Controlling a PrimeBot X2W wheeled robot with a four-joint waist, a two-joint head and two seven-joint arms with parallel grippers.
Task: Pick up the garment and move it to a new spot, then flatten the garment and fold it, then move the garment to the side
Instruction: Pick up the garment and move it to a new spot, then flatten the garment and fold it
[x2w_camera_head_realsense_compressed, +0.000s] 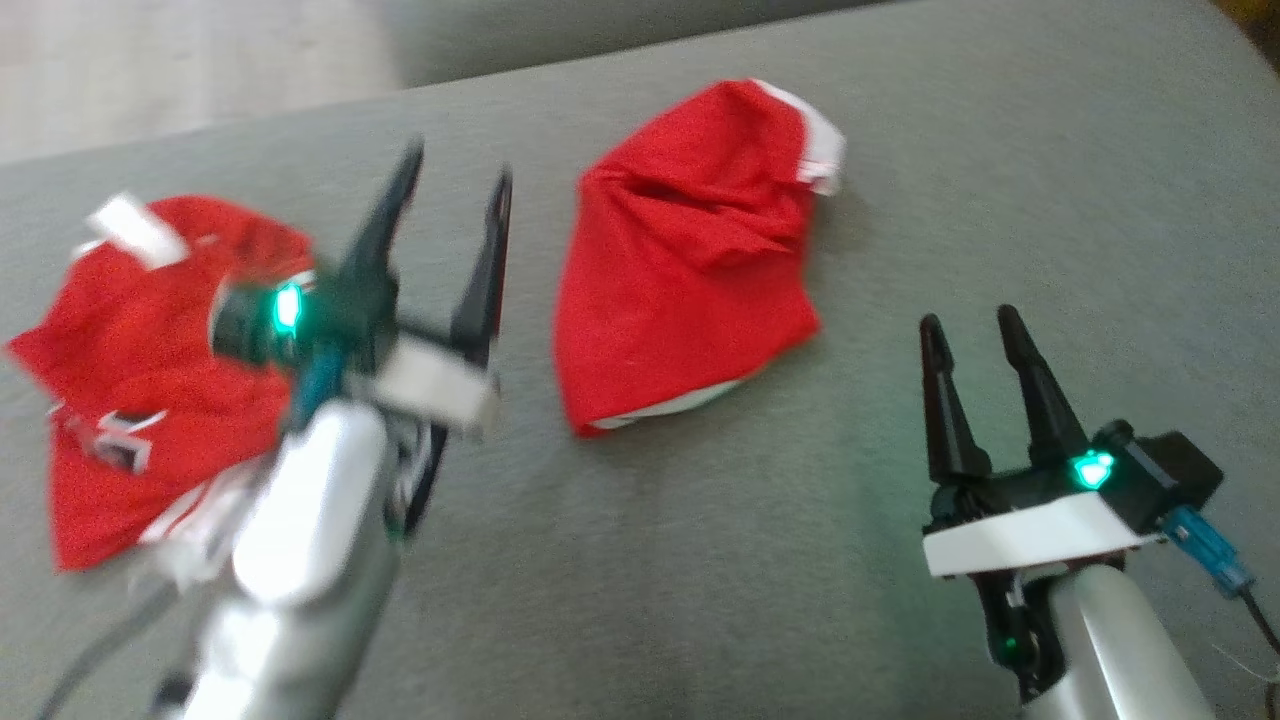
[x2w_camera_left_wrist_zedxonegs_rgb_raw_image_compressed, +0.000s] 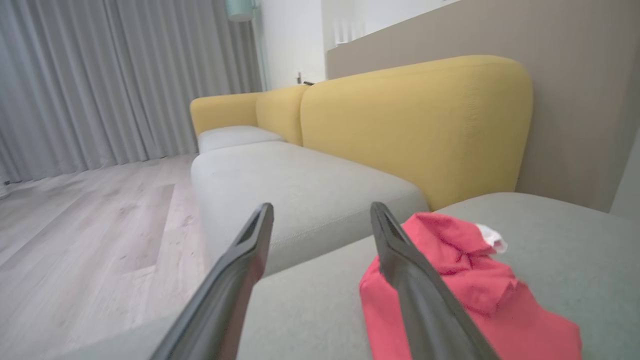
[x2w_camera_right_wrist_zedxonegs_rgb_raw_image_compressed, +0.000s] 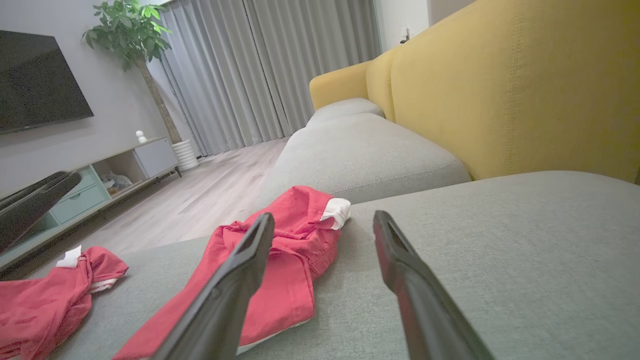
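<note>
Soft, even indoor daylight fills all three views with no hard glare; in the head view the red garment (x2w_camera_head_realsense_compressed: 680, 270) at centre throws only a faint shadow on the grey sofa cushion (x2w_camera_head_realsense_compressed: 1000, 200), and small green lamps glow on both wrists. That view is soft overall and smeared by motion blur at lower left around the left gripper (x2w_camera_head_realsense_compressed: 458, 165) and the other red garment (x2w_camera_head_realsense_compressed: 130, 330), while the right gripper (x2w_camera_head_realsense_compressed: 970, 318) at lower right is crisper. Both wrist views bow straight lines toward their edges, and the dark fingers (x2w_camera_left_wrist_zedxonegs_rgb_raw_image_compressed: 235, 280) along the bottom are out of focus.
</note>
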